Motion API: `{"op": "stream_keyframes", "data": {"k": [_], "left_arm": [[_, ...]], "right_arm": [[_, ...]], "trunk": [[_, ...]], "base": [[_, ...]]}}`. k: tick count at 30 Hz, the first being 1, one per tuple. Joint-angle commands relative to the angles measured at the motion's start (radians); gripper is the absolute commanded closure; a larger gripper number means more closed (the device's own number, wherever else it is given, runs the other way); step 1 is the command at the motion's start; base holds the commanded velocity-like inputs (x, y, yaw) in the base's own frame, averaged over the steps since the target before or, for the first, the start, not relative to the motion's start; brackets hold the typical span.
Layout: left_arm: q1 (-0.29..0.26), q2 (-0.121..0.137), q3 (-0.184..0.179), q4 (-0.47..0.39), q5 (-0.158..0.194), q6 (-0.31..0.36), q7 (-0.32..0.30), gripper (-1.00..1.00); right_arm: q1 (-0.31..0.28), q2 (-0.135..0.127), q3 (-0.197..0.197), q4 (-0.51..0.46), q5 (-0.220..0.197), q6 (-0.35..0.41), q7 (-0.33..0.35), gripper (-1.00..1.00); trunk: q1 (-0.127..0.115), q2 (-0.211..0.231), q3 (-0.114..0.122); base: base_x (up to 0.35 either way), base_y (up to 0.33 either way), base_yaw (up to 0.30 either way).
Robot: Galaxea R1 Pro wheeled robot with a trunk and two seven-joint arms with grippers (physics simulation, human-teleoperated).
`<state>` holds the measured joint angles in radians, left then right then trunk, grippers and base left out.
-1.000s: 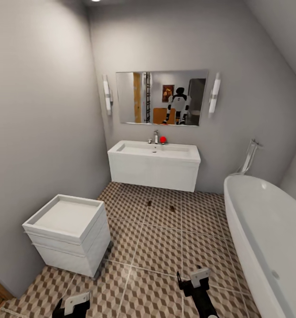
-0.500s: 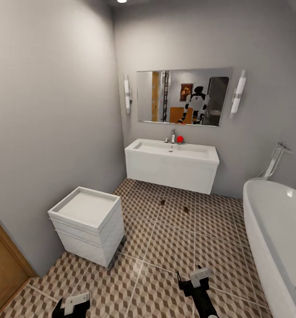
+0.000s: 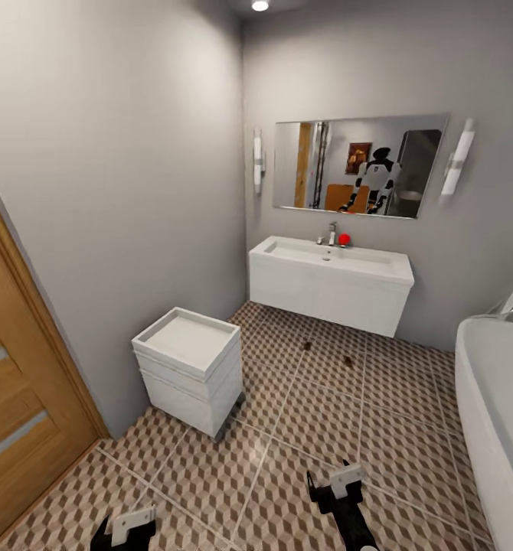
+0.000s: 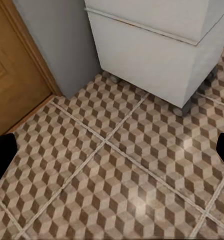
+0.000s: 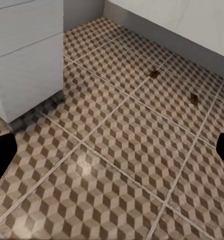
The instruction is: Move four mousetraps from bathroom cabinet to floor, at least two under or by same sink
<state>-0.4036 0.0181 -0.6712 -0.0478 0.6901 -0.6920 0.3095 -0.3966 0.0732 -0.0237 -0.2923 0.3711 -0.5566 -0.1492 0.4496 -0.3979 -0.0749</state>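
Two small brown mousetraps (image 3: 308, 346) (image 3: 348, 360) lie on the cube-patterned bathroom floor (image 3: 287, 428), just in front of the white wall-hung bathroom sink (image 3: 329, 285). The right wrist view shows the same mousetraps (image 5: 154, 74) (image 5: 194, 98) on the tiles. My left gripper (image 3: 130, 526) and right gripper (image 3: 338, 484) hang low at the near edge of the head view. Both are empty, and the dark fingertips (image 4: 1, 150) (image 5: 1, 152) stand far apart. The cabinet is in view.
A white drawer unit on wheels (image 3: 191, 367) stands against the left wall. A brown wooden door (image 3: 19, 413) is at the near left. A white bathtub (image 3: 501, 413) runs along the right. A mirror (image 3: 356, 164) hangs over the sink, and a red object (image 3: 344, 239) sits by the faucet.
The whole picture has shifted right, so the camera has turned left. The wooden door has come into view and less of the bathtub shows. Both grippers keep their pose.
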Motion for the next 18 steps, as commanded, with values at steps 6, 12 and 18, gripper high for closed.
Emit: {"op": "stream_keyframes", "data": {"k": [6, 12, 18], "left_arm": [[-0.001, 0.0, -0.008, -0.001, 0.0, 0.0, 0.01, -1.0], [-0.001, 0.0, -0.009, -0.001, 0.0, 0.0, 0.01, -1.0], [-0.001, 0.0, -0.008, -0.001, 0.0, 0.0, 0.01, -1.0]], "right_arm": [[-0.001, 0.0, -0.002, 0.001, 0.011, -0.002, -0.007, -1.0], [-0.001, 0.002, -0.001, 0.002, 0.012, -0.002, -0.007, -1.0], [-0.001, 0.002, -0.001, 0.002, 0.012, -0.002, -0.007, -1.0]], "trunk": [[0.0, -0.002, -0.005], [0.0, -0.002, -0.007], [0.0, -0.002, -0.01]], "base": [[-0.031, 0.001, 0.248], [-0.006, 0.0, 0.248], [0.0, 0.0, 0.248]]}}
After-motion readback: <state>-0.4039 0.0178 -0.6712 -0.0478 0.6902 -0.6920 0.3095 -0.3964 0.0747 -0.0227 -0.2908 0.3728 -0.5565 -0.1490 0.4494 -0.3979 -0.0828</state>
